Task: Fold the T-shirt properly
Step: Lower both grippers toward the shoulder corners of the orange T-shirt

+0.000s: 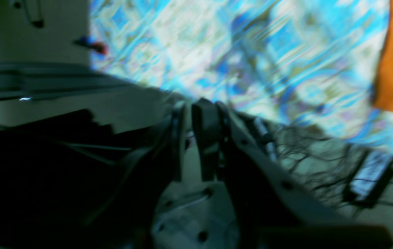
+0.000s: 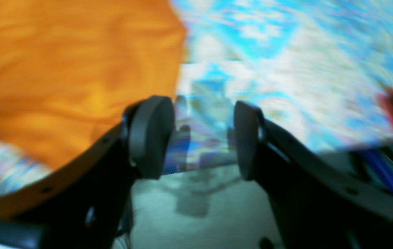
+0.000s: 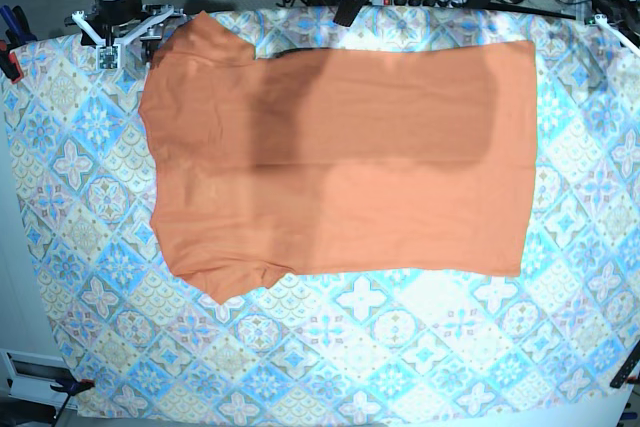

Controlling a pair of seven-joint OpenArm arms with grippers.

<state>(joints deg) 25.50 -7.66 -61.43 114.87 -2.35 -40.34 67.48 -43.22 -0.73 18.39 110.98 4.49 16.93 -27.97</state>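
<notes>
The orange T-shirt (image 3: 335,157) lies spread flat on the patterned tablecloth (image 3: 400,347), sleeves at the base view's left, hem at its right. No fold looks begun; next, each arm must take an edge. Beside the shirt, the right end effector (image 2: 203,138) stands wide and empty, the left end effector (image 1: 196,138) narrow and empty
</notes>
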